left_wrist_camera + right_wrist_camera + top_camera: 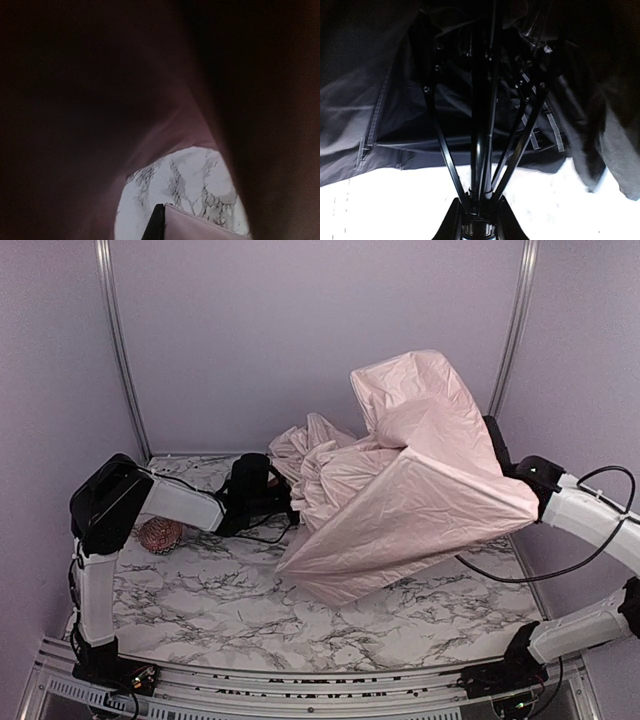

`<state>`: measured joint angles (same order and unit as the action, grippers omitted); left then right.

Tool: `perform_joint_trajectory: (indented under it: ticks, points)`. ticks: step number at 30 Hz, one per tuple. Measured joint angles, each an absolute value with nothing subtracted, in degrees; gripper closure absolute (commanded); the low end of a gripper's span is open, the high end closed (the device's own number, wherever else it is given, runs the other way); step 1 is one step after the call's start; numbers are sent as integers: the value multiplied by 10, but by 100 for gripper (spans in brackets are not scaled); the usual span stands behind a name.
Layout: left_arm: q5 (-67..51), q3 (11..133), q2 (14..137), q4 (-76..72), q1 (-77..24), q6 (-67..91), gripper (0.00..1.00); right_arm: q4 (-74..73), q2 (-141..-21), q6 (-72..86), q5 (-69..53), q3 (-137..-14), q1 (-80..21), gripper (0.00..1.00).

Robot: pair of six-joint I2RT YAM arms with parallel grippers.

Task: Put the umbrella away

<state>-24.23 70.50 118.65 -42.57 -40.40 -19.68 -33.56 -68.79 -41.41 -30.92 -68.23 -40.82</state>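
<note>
- Pink umbrella (410,490) is held up half-collapsed above the centre-right of the tabletop (220,600). Judge the folding step to be in hand. The left hand (275,498) is buried in its folds.
- Left wrist: fabric (165,135) smothers the lens, so you cannot tell that hand's state.
- Right wrist: the right hand (479,225) is clenched on the shaft (481,125), where the ribs (437,130) converge. Next, gather the canopy along the shaft.

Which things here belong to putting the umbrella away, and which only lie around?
For the job: the umbrella, the right gripper on its shaft, the left gripper at its fabric.
Lying about: the knobbly ball on the marble table.
</note>
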Motion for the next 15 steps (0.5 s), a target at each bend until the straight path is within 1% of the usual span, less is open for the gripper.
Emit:
perform_joint_trajectory:
  ticks: [2,8,12,15]
  points:
    - [-239,719,1200,-410,-400,-212,100,-297,-679,-421,-254,-623,-442,100]
    - [-247,757,1229,-377,-397,-239,100,-215,-676,-469,-92,-495,-556,100]
    - [-252,771,1242,-371,-402,-250,100,-172,-683,-477,-47,-438,-585,100]
    - [-253,771,1246,-365,-402,-265,100,-134,-713,-472,-34,-420,-589,100]
